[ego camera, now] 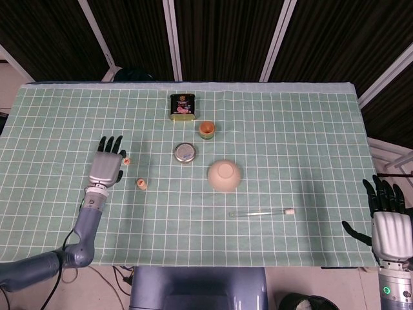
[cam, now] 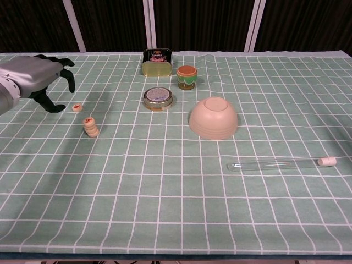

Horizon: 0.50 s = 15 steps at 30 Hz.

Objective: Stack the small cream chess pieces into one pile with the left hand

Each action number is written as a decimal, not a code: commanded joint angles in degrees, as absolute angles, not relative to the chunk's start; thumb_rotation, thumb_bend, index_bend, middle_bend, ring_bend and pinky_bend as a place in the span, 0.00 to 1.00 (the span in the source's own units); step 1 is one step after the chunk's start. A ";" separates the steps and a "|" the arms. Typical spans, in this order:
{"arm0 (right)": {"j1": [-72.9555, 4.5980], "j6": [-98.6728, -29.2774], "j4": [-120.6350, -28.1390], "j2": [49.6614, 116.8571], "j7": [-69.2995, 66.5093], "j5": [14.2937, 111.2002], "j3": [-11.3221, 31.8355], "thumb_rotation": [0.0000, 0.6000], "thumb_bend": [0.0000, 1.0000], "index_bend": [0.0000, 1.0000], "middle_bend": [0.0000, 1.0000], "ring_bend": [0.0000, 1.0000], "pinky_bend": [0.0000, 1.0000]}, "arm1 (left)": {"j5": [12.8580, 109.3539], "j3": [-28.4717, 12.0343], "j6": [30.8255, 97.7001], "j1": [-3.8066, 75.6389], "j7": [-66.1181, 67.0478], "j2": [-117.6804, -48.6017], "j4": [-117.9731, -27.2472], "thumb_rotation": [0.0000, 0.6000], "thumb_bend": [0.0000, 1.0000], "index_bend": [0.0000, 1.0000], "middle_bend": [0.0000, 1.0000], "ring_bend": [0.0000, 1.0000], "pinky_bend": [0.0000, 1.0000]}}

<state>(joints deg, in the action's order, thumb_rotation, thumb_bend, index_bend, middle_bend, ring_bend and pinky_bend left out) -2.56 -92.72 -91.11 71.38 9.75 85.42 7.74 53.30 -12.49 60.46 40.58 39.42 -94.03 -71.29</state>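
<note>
A short stack of cream chess pieces point(cam: 91, 127) point(ego camera: 140, 185) stands on the green checked cloth at the left. One single cream piece point(cam: 77, 108) point(ego camera: 127, 160) with a red mark lies flat just behind and left of the stack. My left hand point(cam: 34, 77) point(ego camera: 108, 164) hovers to the left of the single piece, fingers apart and curved, holding nothing. My right hand point(ego camera: 387, 216) rests off the table's right front corner, fingers spread and empty; only the head view shows it.
A round tin point(cam: 158, 98), an orange-lidded cup point(cam: 187, 77) and a dark rectangular tin point(cam: 157, 61) stand behind centre. An upturned cream bowl point(cam: 213, 117) sits in the middle. A glass test tube point(cam: 280, 163) lies at the front right.
</note>
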 commanded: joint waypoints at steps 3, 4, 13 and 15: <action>-2.62 -92.68 -91.01 71.45 9.81 85.49 7.74 1.00 0.23 0.09 0.01 0.00 0.00 | 52.58 -13.05 58.92 41.75 38.64 -95.06 -67.85 1.00 0.31 0.39 0.00 0.00 0.00; -2.63 -92.63 -91.03 71.46 9.81 85.45 7.73 1.00 0.23 0.09 0.01 0.00 0.00 | 52.35 -13.14 58.63 41.93 38.58 -95.29 -67.26 1.00 0.31 0.39 0.00 0.00 0.00; -2.53 -92.63 -91.34 71.34 9.77 85.35 7.70 1.00 0.23 0.09 0.01 0.00 0.00 | 50.99 -13.30 55.63 43.48 37.67 -98.21 -61.19 1.00 0.28 0.39 0.00 0.00 0.00; -2.50 -92.63 -91.39 71.32 9.72 85.28 7.73 1.00 0.23 0.09 0.01 0.00 0.00 | 50.82 -13.34 55.00 43.84 37.46 -98.95 -59.89 1.00 0.28 0.39 0.00 0.00 0.00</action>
<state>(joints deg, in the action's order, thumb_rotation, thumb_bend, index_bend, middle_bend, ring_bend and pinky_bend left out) -2.50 -92.63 -91.39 71.32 9.72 85.28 7.73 51.06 -13.28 55.63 43.44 37.74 -98.26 -60.82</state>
